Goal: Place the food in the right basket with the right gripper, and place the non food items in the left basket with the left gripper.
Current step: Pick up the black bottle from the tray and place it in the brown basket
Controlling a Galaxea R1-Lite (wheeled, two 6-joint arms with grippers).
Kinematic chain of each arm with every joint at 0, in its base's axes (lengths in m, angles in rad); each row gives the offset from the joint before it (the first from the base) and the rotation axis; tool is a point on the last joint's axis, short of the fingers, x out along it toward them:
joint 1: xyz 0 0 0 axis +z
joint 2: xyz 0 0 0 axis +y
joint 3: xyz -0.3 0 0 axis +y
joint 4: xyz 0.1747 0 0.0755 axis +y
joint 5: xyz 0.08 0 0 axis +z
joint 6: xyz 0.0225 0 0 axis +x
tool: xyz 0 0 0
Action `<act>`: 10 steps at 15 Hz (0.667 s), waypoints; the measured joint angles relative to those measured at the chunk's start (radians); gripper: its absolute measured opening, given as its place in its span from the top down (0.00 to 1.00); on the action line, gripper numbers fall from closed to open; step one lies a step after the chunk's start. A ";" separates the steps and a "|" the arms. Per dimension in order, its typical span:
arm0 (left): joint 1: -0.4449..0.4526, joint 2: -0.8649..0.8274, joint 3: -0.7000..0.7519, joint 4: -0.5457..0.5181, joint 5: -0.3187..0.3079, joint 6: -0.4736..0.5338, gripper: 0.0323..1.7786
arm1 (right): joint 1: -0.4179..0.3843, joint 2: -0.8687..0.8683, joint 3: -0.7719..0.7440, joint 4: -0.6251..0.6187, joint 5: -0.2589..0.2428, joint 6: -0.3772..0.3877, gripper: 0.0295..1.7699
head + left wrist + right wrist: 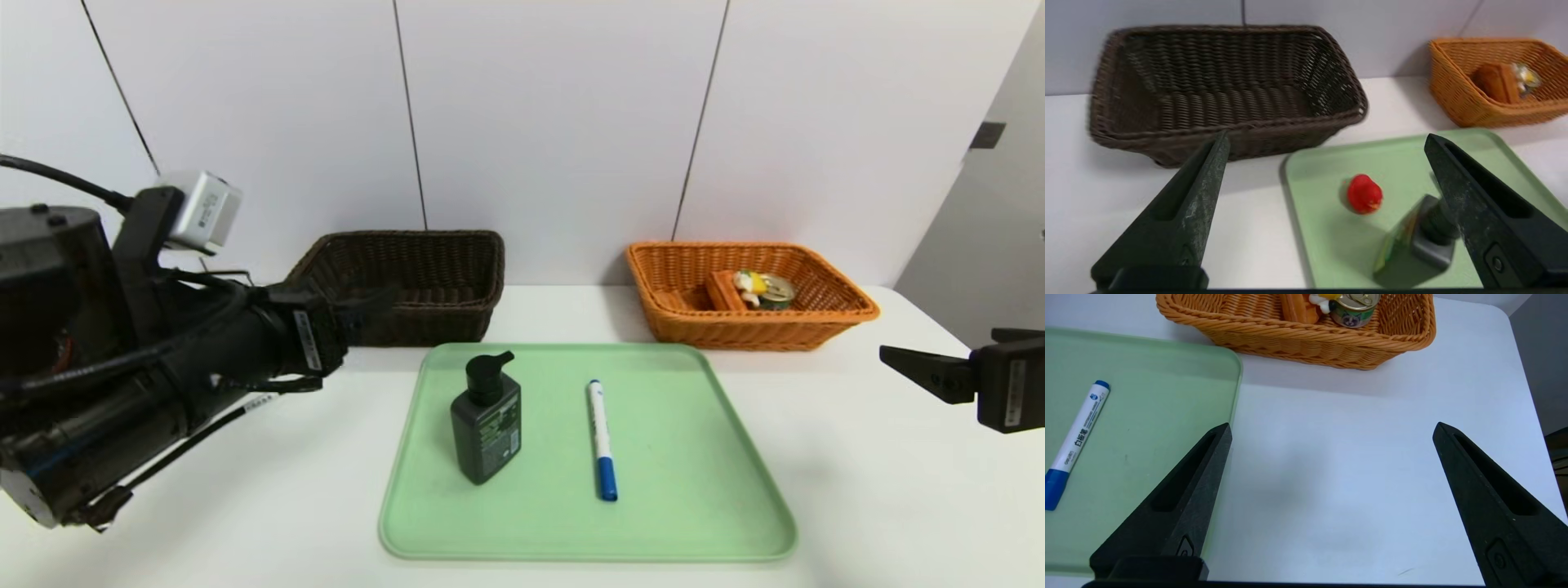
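Your left wrist view alone shows a red object (pixel 1364 194); the marker (pixel 602 438) lies lengthwise, blue cap nearest you; both grippers gape empty

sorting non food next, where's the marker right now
In the head view the marker lies flat on the green tray, just right of the upright pump bottle, blue cap toward the robot, in front of the orange basket.
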 joint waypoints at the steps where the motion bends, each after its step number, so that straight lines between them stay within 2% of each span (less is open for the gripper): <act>1: -0.026 0.016 0.045 -0.094 0.004 0.007 0.05 | 0.000 -0.007 0.003 0.000 -0.001 -0.001 0.04; 6: -0.072 0.202 0.332 -0.772 0.011 0.130 0.05 | 0.004 -0.018 0.006 0.008 -0.003 -0.007 0.04; 8: -0.119 0.238 0.391 -0.895 0.014 0.117 0.05 | 0.005 -0.019 0.011 0.009 -0.003 -0.006 0.04; 10: -0.185 0.244 0.444 -0.903 0.015 0.112 0.05 | 0.003 -0.019 0.016 0.008 -0.004 -0.006 0.04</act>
